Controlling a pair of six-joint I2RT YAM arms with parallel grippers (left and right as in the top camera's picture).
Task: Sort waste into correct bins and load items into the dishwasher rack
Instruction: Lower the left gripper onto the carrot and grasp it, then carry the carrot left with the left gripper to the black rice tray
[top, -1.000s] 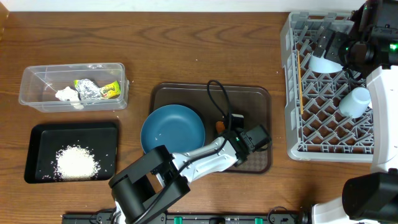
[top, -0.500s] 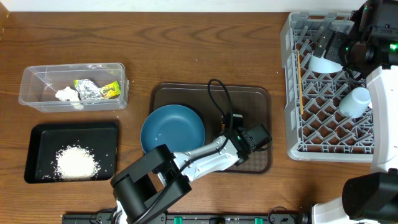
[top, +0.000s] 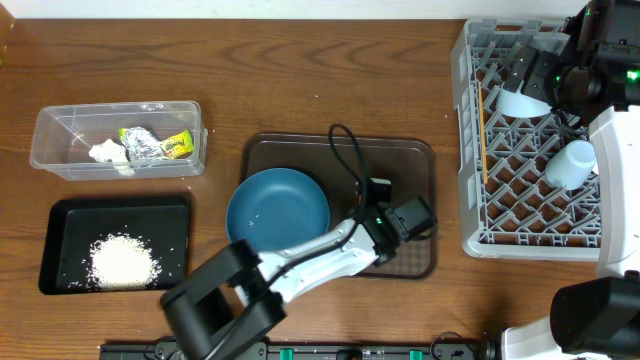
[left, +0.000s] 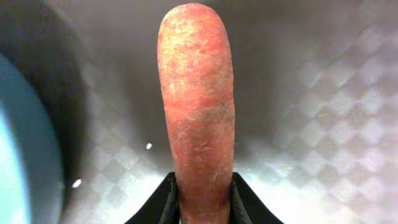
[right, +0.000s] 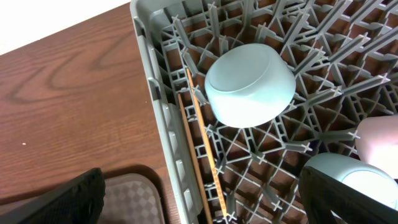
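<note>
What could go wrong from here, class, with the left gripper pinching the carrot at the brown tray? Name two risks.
1. The left gripper holds the carrot by one end only; the long free end may pivot or slip out when lifted.
2. The dark-blue bowl sits close by on the brown tray, toward the black tray of rice; a low swing could knock it.

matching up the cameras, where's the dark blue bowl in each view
overhead: bowl in the centre, at the left end of the tray
left wrist: a blue sliver on the left edge, left of the carrot
right wrist: not in it
shared landmark: the tray, seen as the checkered floor in left wrist and as a corner at bottom left in right wrist
</note>
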